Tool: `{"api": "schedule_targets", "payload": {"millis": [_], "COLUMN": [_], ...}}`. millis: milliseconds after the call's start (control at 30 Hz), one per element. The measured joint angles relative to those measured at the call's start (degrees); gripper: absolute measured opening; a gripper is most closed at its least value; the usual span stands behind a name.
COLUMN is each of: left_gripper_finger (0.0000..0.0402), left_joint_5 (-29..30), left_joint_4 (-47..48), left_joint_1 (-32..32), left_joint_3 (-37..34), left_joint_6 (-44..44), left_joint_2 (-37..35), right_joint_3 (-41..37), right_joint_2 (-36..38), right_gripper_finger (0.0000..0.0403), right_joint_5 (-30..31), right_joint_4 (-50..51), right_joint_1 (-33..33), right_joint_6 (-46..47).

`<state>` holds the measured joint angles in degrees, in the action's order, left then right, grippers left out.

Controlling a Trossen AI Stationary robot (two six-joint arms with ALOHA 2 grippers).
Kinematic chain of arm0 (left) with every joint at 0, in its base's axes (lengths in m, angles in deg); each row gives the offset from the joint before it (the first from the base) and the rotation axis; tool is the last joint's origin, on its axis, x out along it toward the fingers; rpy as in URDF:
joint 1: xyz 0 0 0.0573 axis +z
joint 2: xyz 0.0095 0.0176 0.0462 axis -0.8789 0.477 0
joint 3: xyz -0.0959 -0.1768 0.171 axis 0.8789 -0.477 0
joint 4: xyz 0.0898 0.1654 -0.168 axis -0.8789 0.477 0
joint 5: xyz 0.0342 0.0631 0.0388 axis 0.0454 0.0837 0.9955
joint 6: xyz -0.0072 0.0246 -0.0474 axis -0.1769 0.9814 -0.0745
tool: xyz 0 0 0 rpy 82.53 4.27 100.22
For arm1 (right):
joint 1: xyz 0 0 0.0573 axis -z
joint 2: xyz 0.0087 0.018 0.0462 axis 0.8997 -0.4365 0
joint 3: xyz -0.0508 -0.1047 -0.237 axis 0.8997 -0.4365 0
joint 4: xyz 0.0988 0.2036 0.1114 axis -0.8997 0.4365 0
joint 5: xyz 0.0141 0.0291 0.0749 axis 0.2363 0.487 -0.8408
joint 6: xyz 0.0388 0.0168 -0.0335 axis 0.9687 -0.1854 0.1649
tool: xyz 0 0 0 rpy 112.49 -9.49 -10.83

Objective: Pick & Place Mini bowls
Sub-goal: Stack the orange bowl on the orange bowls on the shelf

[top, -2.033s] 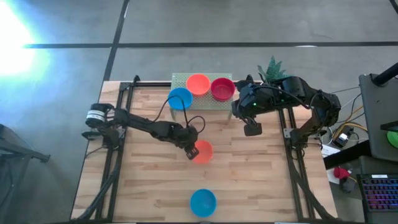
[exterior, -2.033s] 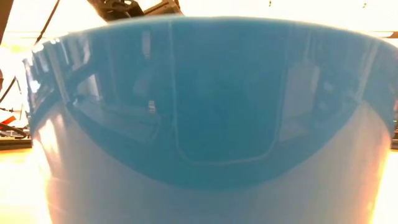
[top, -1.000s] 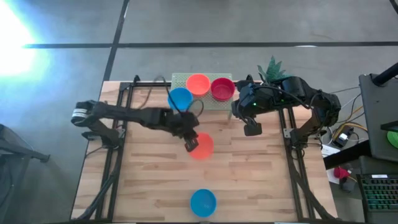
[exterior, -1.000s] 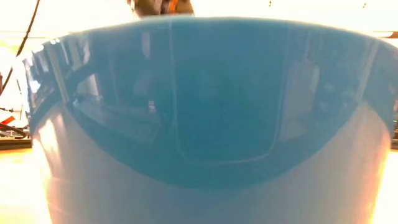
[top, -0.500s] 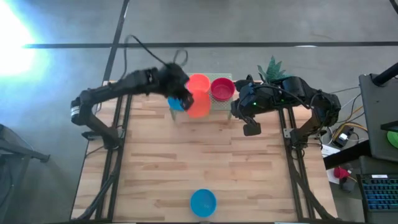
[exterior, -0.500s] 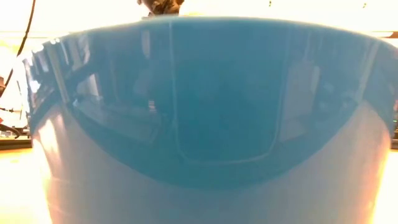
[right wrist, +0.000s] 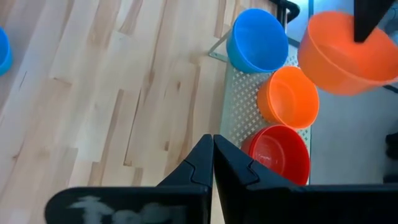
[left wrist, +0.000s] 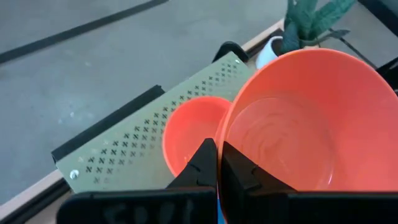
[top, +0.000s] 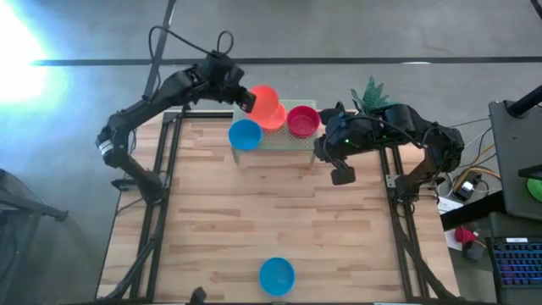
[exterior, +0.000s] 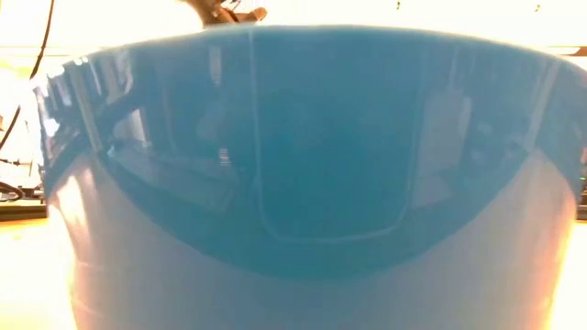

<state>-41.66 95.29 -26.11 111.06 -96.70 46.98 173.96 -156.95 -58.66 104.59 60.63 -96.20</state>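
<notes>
While the left gripper (top: 246, 99) pinches an orange bowl (top: 264, 102) above the desk's far edge, the right gripper (top: 342, 176) waits pressed together.

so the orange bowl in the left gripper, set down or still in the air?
In the air. The left gripper is shut on the held orange bowl's rim, above the orange bowl on the perforated tray.

The left gripper (top: 243, 99) pinches the rim of 1 orange bowl (top: 264, 103), tilted, above another orange bowl (right wrist: 288, 98). Just beside sit 1 blue bowl (top: 245, 134) and 1 red bowl (top: 302, 120). 1 blue bowl (top: 276, 275) lies well apart.
</notes>
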Motion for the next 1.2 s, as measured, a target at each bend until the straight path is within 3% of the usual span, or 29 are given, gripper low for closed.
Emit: {"api": "schedule_targets", "payload": {"millis": [567,1200], "left_gripper_finger": [0.0000,0.0012], "left_joint_5": [-0.65,-0.47], "left_joint_4": [-0.21,0.32], "left_joint_1": [2.49,3.14], "left_joint_3": [6.15,6.10], "left_joint_6": [4.77,7.72], "left_joint_2": [12.61,15.19], "right_joint_3": [0.00,0.00], "right_joint_2": [0.00,0.00], "right_gripper_finger": [0.0008,0.0008], "right_joint_5": [0.00,0.00], "right_joint_4": [-1.29,-1.23], "right_joint_1": [0.00,0.00], "right_joint_6": [-0.22,-0.63]}}
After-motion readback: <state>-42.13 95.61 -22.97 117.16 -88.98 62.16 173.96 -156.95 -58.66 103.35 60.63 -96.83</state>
